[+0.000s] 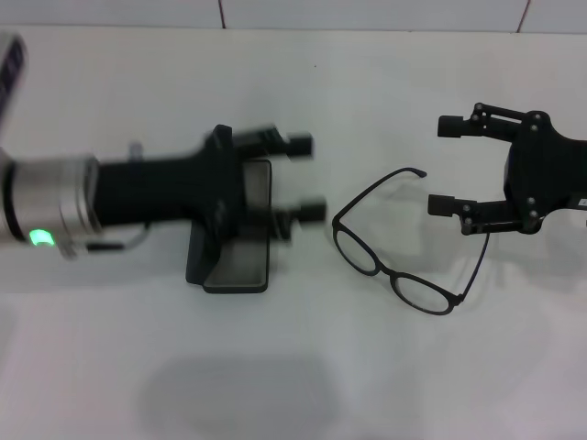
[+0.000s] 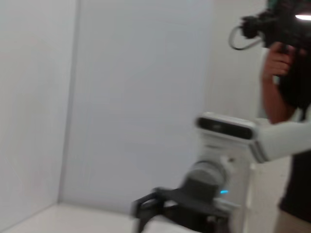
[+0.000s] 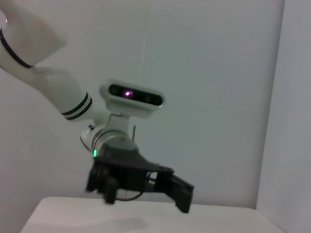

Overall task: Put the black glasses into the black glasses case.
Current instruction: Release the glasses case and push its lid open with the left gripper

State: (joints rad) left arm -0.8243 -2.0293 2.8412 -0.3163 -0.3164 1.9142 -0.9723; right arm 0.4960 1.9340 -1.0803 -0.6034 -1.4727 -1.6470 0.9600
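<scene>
black glasses [image 1: 396, 249] (unfolded) lie between open grippers

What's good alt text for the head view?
Open black glasses lie on a white table between two open grippers: the left gripper over the open black glasses case, the right gripper just beyond the glasses.

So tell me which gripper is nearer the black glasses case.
Left. The left gripper hovers over the black glasses case; the right gripper is farther off, beyond the black glasses.
</scene>
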